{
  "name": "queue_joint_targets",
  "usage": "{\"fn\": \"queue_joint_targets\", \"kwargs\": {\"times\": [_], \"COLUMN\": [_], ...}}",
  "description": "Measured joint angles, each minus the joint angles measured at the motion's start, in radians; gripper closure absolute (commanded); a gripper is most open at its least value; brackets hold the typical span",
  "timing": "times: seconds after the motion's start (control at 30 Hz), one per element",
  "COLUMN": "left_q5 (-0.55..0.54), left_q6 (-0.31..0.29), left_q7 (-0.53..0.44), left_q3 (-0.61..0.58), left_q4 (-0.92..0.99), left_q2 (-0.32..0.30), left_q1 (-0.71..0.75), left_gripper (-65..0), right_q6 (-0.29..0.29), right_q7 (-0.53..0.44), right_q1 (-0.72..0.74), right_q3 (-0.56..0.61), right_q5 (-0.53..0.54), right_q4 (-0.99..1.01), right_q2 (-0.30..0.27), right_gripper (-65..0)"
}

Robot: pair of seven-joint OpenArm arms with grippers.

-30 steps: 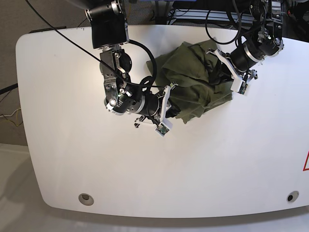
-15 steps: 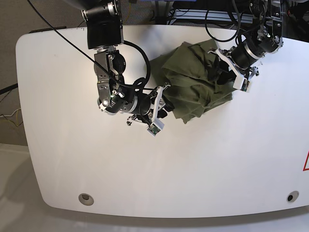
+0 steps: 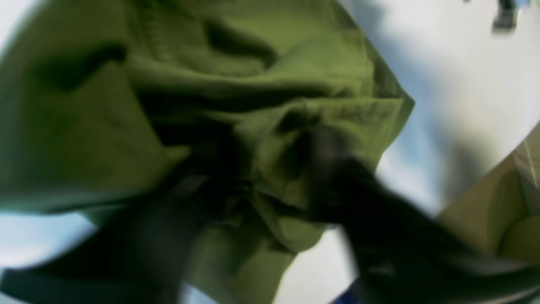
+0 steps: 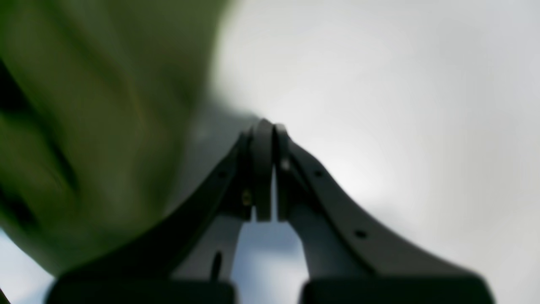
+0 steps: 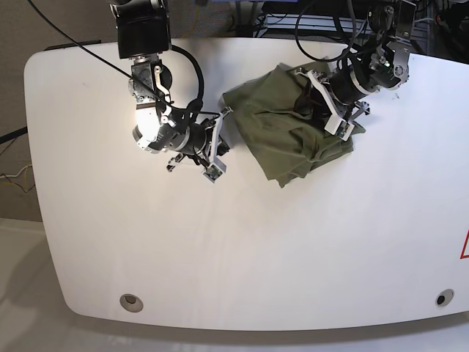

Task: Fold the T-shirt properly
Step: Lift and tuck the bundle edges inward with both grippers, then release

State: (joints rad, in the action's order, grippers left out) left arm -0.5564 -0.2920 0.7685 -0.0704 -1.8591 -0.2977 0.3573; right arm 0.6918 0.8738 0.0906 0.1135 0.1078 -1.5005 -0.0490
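A white tabletop (image 5: 242, 249) fills the base view. The olive T-shirt (image 5: 289, 128) lies bunched in a rumpled heap on its far side, right of centre. The right hand (image 4: 266, 126) hovers over the bare tabletop just left of the shirt's edge, its two fingers clenched together with nothing between them. The left hand (image 5: 322, 110) hovers above the far right part of the heap; dark fingers (image 3: 333, 169) are above the folds, but blur hides whether they are grasping the cloth.
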Motion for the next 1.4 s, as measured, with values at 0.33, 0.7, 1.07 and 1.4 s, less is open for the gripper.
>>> {"fn": "queue_joint_targets", "kwargs": {"times": [0.33,0.7,1.07,1.4], "left_q5": [-0.016,-0.016,0.043,0.032], "left_q6": [0.005,-0.023,-0.024,-0.023], "left_q7": [-0.068,-0.174,-0.216,-0.216], "left_q3": [-0.008,0.014,0.022,0.019], "left_q4": [0.135,0.267,0.312,0.300], "left_q2": [-0.057,-0.042,0.011,0.027], "left_q1": [-0.041,-0.095,-0.136,-0.153], "left_gripper": [-0.1,0.0,-0.5,-2.7], "right_q6": [0.001,-0.002,0.001,-0.002], "right_q7": [-0.063,-0.136,-0.153,-0.179], "right_q1": [0.045,0.042,0.055,-0.003], "right_q3": [0.044,0.011,0.018,0.014], "right_q5": [0.054,0.055,0.073,0.110], "right_q4": [0.087,0.214,0.236,0.203], "right_q2": [0.099,0.154,0.147,0.085], "right_gripper": [-0.8,0.0,0.0,-0.6]}}
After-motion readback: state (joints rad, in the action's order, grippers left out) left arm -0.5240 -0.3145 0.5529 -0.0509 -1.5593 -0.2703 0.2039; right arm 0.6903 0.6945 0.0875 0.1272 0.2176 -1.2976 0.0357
